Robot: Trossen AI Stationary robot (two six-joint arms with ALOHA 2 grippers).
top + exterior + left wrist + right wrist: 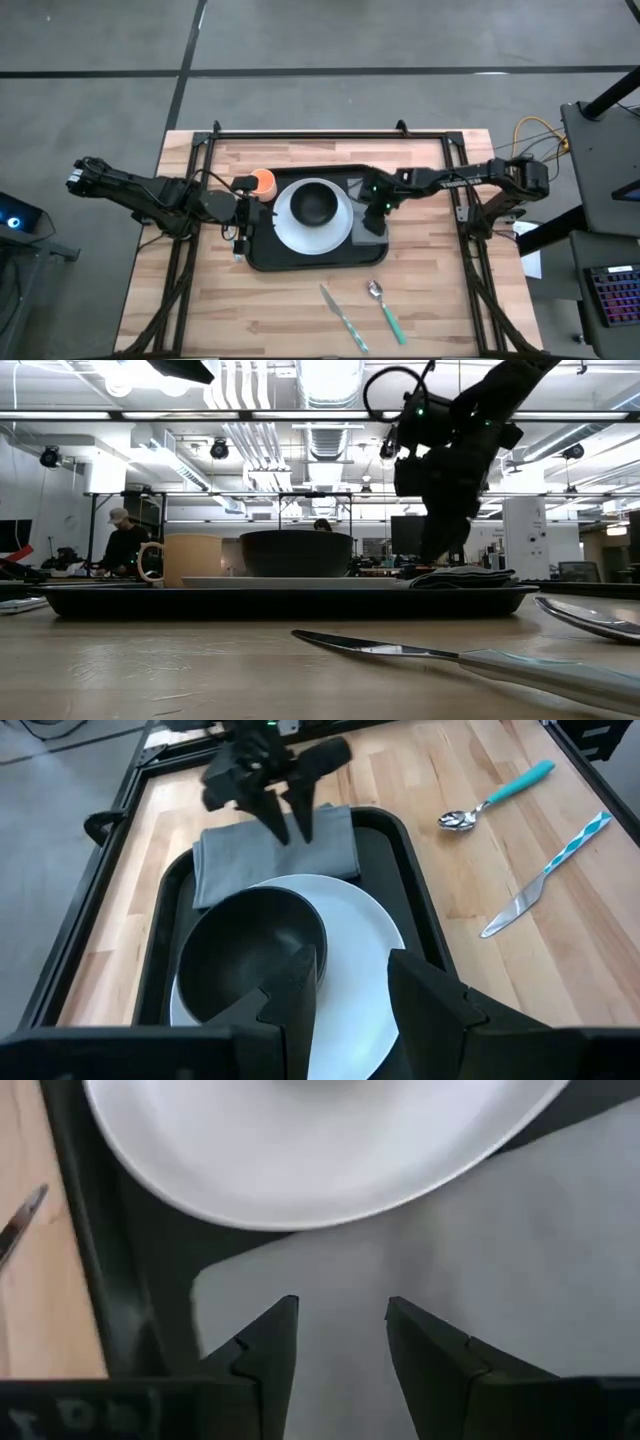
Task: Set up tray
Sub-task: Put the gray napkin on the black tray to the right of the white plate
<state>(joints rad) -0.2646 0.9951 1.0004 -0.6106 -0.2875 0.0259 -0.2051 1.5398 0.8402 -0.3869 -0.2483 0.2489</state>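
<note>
The black tray [262,255] lies mid-table. On it lie a white plate [340,228] with a black bowl [316,205] on top, an orange cup [263,181] at its far left corner, and a folded grey napkin [230,860] flat at its right end. My right gripper [378,208] is open and points down over the napkin, as the right wrist view [340,1330] also shows. My left gripper [350,990] is open and empty above the tray's left end [243,222], facing the plate and bowl. My right gripper's open fingers [290,820] point down at the middle of the napkin [500,1240], which lies flat on the tray. I cannot tell whether the fingertips touch it.
A knife [343,318] and a teal-handled spoon [384,305] lie on the bare wood near the table's near edge, to the right of centre. Black frame rails run along the table's left, right and far sides. A person shows in the room behind.
</note>
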